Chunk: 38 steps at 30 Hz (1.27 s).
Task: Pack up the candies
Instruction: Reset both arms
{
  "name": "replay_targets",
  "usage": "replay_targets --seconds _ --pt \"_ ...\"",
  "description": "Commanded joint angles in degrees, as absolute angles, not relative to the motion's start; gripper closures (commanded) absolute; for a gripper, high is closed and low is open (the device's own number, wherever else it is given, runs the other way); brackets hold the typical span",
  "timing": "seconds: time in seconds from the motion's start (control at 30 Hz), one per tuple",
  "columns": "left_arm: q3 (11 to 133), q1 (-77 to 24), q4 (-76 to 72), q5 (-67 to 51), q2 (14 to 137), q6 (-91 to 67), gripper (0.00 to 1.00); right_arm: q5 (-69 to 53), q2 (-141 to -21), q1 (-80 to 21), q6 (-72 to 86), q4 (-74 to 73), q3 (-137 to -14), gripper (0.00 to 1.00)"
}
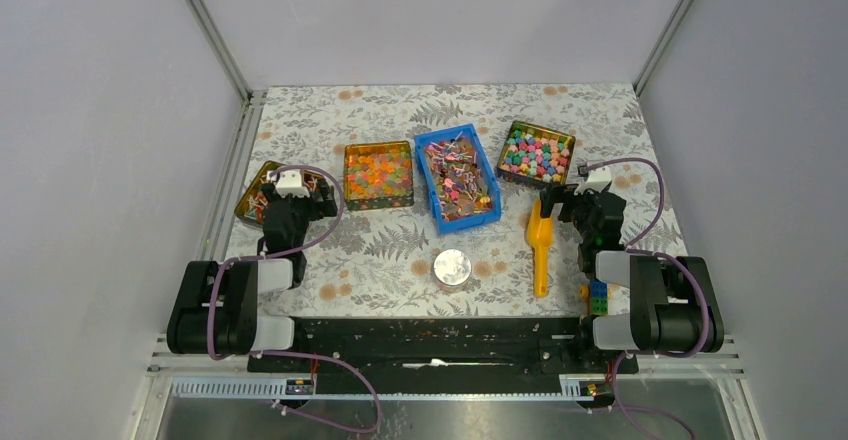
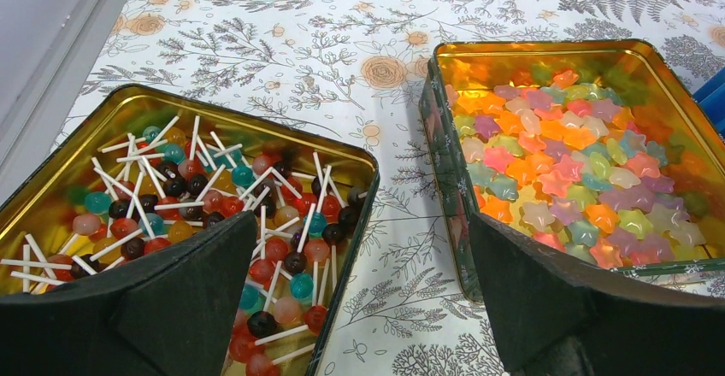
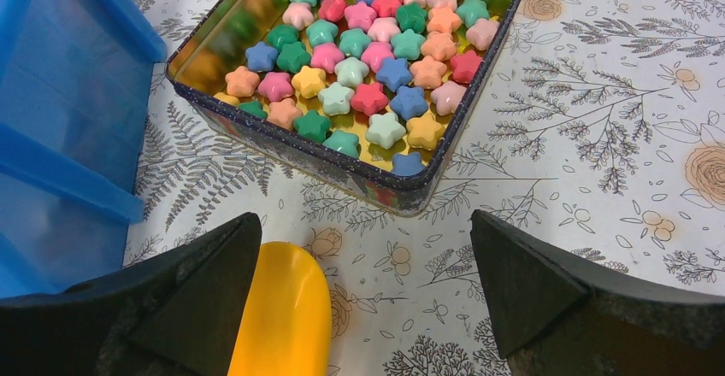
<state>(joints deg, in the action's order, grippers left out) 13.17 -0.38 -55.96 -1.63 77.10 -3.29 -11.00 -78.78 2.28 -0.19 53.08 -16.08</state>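
The candies (image 1: 458, 180), a loose mix of lollipops and star-shaped sweets, fill the blue bin (image 1: 445, 136) at the table's middle. Only that bin's blue wall (image 3: 60, 111) shows in the right wrist view, and its contents are hidden there. My left gripper (image 1: 296, 203) hangs open at the left, its jaws (image 2: 363, 248) straddling the gap between two tins with nothing held. On the right, my right gripper (image 1: 583, 203) is open too; in its wrist view the gripper (image 3: 366, 248) is empty, with a yellow scoop (image 3: 282, 316) beside its left finger.
A tin of lollipops (image 2: 256, 124) lies at the far left and a tin of orange and pastel star jellies (image 2: 547, 45) beside it. A tin of star sweets (image 3: 291, 145) sits at the right. A round silver tin (image 1: 452, 267) and toy bricks (image 1: 597, 297) lie near the front.
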Motion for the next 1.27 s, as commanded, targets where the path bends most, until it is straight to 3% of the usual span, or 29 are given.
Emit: replay_targets --seconds 0.0,1.23 --pt "14.94 -0.44 -58.36 -0.66 77.17 -2.96 0.01 -9.40 -78.14 2.55 -0.35 56.51 -16.09 0.00" --pt "15.17 -1.07 -58.08 -0.21 77.26 -2.63 0.01 -9.40 -78.20 2.55 -0.36 56.51 -15.99 0.00"
